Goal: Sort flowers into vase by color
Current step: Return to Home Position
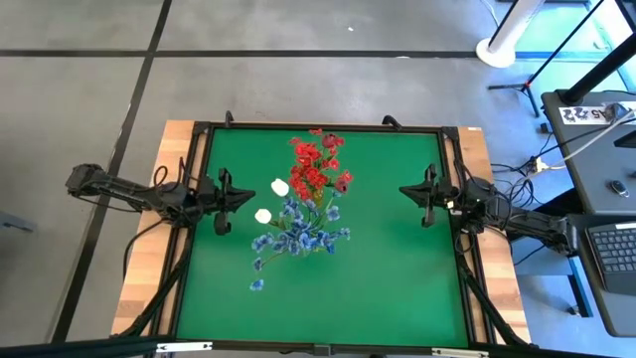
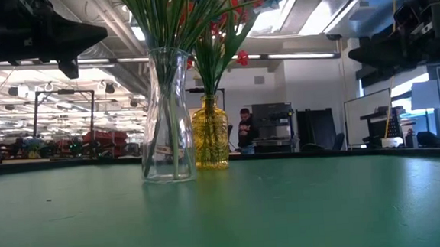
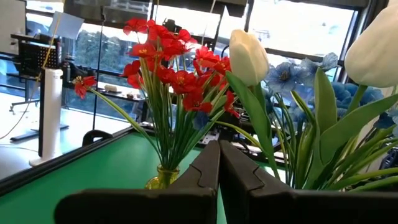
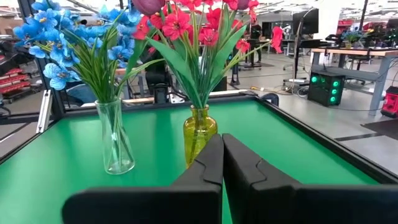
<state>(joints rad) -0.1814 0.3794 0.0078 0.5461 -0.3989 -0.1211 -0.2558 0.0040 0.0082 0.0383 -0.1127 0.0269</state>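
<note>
L gripper point(image 1: 244, 196) sits at the left edge of the green table point(image 1: 378, 288). Its fingers are pressed together w/ nothing between them, and it points toward the middle. R gripper point(image 1: 407, 191) mirrors it at the right edge, also closed & empty. Its wrist view shows the two fingers point(image 4: 208, 162) meeting flush.

Between the grippers, well apart from both, two vases stand upright mid-table, just beside each other. The clear vase point(image 2: 166, 115) holds the blue flowers point(image 4: 68, 43). The white buds point(image 3: 247, 56) rise alongside them on the L gripper's side. The yellow vase point(image 2: 210, 133) holds the red flowers point(image 3: 165, 56).

From above, the red cluster spreads toward the far side of the table & the blue cluster toward the near side, w/ the two touching where they overlap. A pink bud point(image 4: 149, 5) shows at the edge of the R wrist view, near the red blooms. It's prob. in the yellow vase, but its stem is lost among the leaves, so can't say for sure.

Beyond the table, a person point(image 2: 245, 129) stands in the room.
</note>
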